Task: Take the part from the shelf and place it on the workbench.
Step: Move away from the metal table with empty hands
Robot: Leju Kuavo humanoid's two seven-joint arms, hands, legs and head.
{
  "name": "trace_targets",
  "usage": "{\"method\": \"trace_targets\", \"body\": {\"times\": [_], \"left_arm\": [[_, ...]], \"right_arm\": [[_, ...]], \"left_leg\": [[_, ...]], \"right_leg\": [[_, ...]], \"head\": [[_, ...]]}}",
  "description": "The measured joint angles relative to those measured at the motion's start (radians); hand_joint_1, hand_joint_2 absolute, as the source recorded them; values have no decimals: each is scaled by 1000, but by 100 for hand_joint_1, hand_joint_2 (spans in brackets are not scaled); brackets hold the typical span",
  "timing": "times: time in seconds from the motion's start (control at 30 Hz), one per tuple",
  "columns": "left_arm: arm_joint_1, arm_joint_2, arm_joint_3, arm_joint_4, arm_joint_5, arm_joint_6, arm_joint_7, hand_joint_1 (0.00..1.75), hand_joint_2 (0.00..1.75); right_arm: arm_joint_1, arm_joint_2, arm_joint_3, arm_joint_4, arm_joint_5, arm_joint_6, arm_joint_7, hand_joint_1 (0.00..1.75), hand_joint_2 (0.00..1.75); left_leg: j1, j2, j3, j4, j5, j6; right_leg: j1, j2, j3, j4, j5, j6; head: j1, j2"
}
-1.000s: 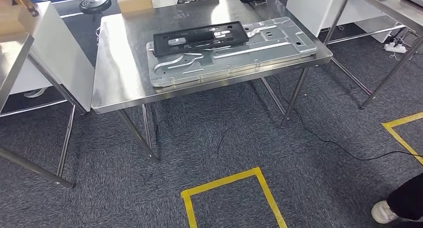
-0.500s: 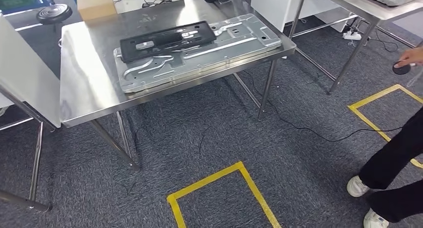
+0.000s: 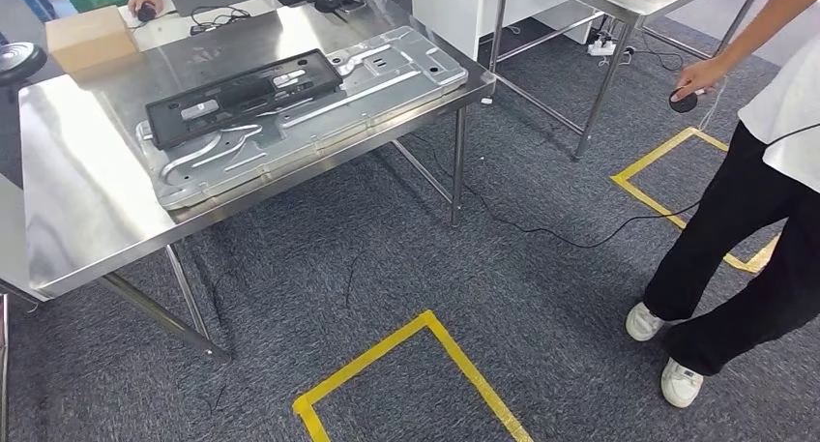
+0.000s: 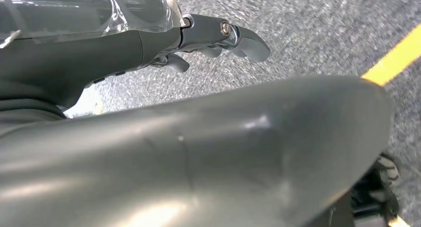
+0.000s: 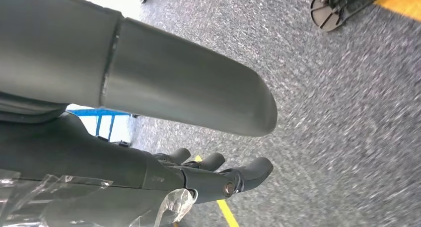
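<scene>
Since both hands hang empty, left hand (image 4: 218,38) and right hand (image 5: 218,175) loosely spread, you see no shelf to steer toward.

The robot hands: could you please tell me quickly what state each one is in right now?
Left robot hand: open, holding nothing, hanging above the carpet.
Right robot hand: open, holding nothing.

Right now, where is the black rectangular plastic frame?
In the head view, upper left: the black rectangular plastic frame lies on the grey metal panel on the steel table.
</scene>
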Motion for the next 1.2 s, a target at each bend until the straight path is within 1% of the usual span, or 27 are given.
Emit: {"method": "trace_targets", "body": {"times": [0.03, 0.1, 0.17, 0.23, 0.27, 0.3, 0.33, 0.37, 0.4, 0.43, 0.47, 0.53, 0.6, 0.63, 0.67, 0.73, 0.77, 0.8, 0.83, 0.87, 0.9, 0.97, 1.0, 1.03, 1.1, 1.17, 1.2], "left_arm": [[-1, 1, 0, 0, 0, 0, 3, 0, 0], [-3, 0, 0, 0, 0, 1, 7, 0, 0], [-5, -1, 0, 0, 0, 2, 8, 0, 0], [-2, -1, 0, 1, 0, 2, 8, 0, 0], [0, -1, 0, 1, 0, 3, 9, 0, 0], [3, -2, 0, 1, -1, 2, 9, 0, 0], [3, -2, 0, 1, -2, 2, 9, 0, 0], [3, -3, 0, 1, -3, 2, 9, 0, 0], [3, -3, 0, 1, -4, 3, 9, 0, 0], [2, -3, 0, 1, -5, 3, 9, 0, 0], [1, -3, -1, 1, -5, 4, 9, 0, 0], [-2, -3, -1, 1, -7, 5, 9, 0, 0], [-5, -3, -1, 1, -7, 6, 11, 0, 0], [-6, -3, -1, 1, -7, 6, 12, 0, 0], [-6, -3, -1, 1, -7, 6, 12, 0, 0], [-4, -3, -1, 1, -7, 6, 13, 0, 0], [-2, -3, -1, 1, -7, 5, 14, 0, 0], [0, -4, -1, 1, -7, 5, 15, 0, 0], [2, -4, -2, 1, -7, 5, 16, 0, 0], [2, -4, -2, 1, -8, 5, 17, 0, 0], [2, -4, -2, 1, -8, 4, 18, 0, 0], [-1, -3, -2, 1, -8, 2, 20, 0, 0], [-3, -2, -2, 1, -8, 2, 21, 0, 0], [-4, -2, -2, 1, -8, 1, 22, 0, 0], [-5, -2, -2, 1, -7, 0, 25, 0, 0], [-7, -5, -2, 1, -7, -1, 26, 0, 0], [-7, -6, -2, 1, -7, -1, 26, 0, 0]], "right_arm": [[1, 1, 0, 0, 0, 3, 1, 0, 0], [5, 1, 1, 1, 1, 6, 8, 0, 0], [6, 1, 2, 3, 2, 9, 20, 0, 0], [3, 2, 5, 4, 2, 14, 32, 0, 0], [1, 3, 6, 4, 2, 16, 37, 0, 0], [1, 4, 8, 4, 3, 17, 42, 0, 0], [1, 6, 10, 4, 3, 18, 45, 0, 0], [1, 7, 12, 4, 3, 18, 48, 0, 0], [1, 7, 13, 4, 3, 19, 51, 0, 0], [1, 8, 14, 4, 4, 19, 54, 0, 0], [0, 9, 15, 4, 5, 21, 55, 0, 0], [0, 11, 17, 4, 5, 24, 58, 0, 0], [3, 11, 18, 4, 5, 25, 59, 0, 0], [4, 11, 18, 4, 5, 26, 59, 0, 0], [4, 11, 18, 4, 5, 26, 60, 0, 0], [2, 13, 20, 4, 4, 27, 60, 0, 0], [2, 14, 21, 4, 4, 27, 61, 0, 0], [1, 15, 22, 5, 5, 28, 63, 0, 0], [2, 16, 24, 5, 5, 29, 65, 0, 0], [1, 15, 25, 6, 6, 29, 67, 0, 0], [1, 15, 26, 6, 7, 30, 70, 0, 0], [1, 18, 29, 7, 8, 31, 73, 0, 0], [1, 20, 30, 7, 9, 32, 73, 0, 0], [1, 22, 31, 7, 9, 34, 74, 0, 0], [6, 22, 33, 7, 9, 36, 74, 0, 0], [9, 19, 33, 9, 7, 37, 73, 0, 0], [9, 18, 33, 9, 5, 37, 72, 0, 0]], "left_leg": [[-3, -3, 3, -12, 1, 4], [-2, 18, 9, -27, 12, 8], [3, 40, 20, -56, 29, 14], [4, 66, 23, -68, 38, 16], [3, 81, 22, -68, 38, 16], [2, 97, 22, -68, 38, 15], [2, 111, 21, -67, 37, 13], [2, 125, 22, -66, 35, 11], [3, 138, 23, -64, 32, 6], [1, 149, 24, -60, 28, 1], [-1, 160, 24, -54, 23, -7], [-5, 180, 24, -47, 14, -20], [-3, 194, 27, -43, 9, -31], [0, 182, 25, -33, -1, -37], [4, 159, 15, -4, -23, -43], [10, 105, -37, 119, -97, -54], [13, 92, -71, 195, -133, -57], [15, 87, -97, 253, -155, -60], [19, 85, -108, 277, -157, -62], [22, 83, -97, 256, -137, -63], [25, 76, -68, 196, -103, -62], [24, 34, 5, 37, -30, -48], [21, 16, 28, -18, -9, -41], [18, 4, 38, -46, 0, -35], [16, 17, 38, -56, 5, -29], [19, 38, 42, -69, 18, -23], [22, 50, 43, -76, 25, -20]], "right_leg": [[-2, 8, -3, -2, 3, 5], [-5, 17, -5, -8, 9, 19], [0, -23, -21, 22, -15, 26], [3, -79, -73, 136, -81, 29], [0, -91, -104, 204, -111, 33], [-3, -98, -125, 253, -126, 37], [-6, -103, -126, 263, -122, 41], [-8, -109, -105, 229, -100, 45], [-10, -122, -66, 161, -68, 48], [-10, -145, -23, 84, -42, 49], [-9, -162, 11, 22, -22, 46], [-5, -174, 32, -24, -15, 32], [-4, -149, 26, -23, -10, 16], [-4, -138, 24, -24, -7, 10], [-6, -128, 21, -25, -3, 4], [-9, -106, 15, -25, 3, -5], [-10, -93, 11, -25, 6, -9], [-12, -78, 7, -25, 8, -12], [-15, -63, 5, -24, 10, -13], [-16, -49, 4, -24, 12, -13], [-17, -35, 3, -24, 14, -11], [-18, -10, 2, -24, 18, -4], [-18, 0, -1, -23, 20, 1], [-18, 8, -4, -23, 23, 8], [-17, 23, -10, -26, 29, 22], [-15, -10, -23, -5, 14, 29], [-12, -38, -42, 35, -12, 30]], "head": [[0, 0], [0, 0], [1, 0], [3, 0], [4, 0], [5, 0], [5, 0], [5, 0], [5, 0], [5, 0], [4, 0], [4, 0], [4, 0], [3, 0], [3, 0], [2, 0], [2, 0], [2, 0], [1, 0], [1, 0], [1, 0], [0, 0], [0, 0], [0, 0], [0, 0], [1, 0], [2, 0]]}}
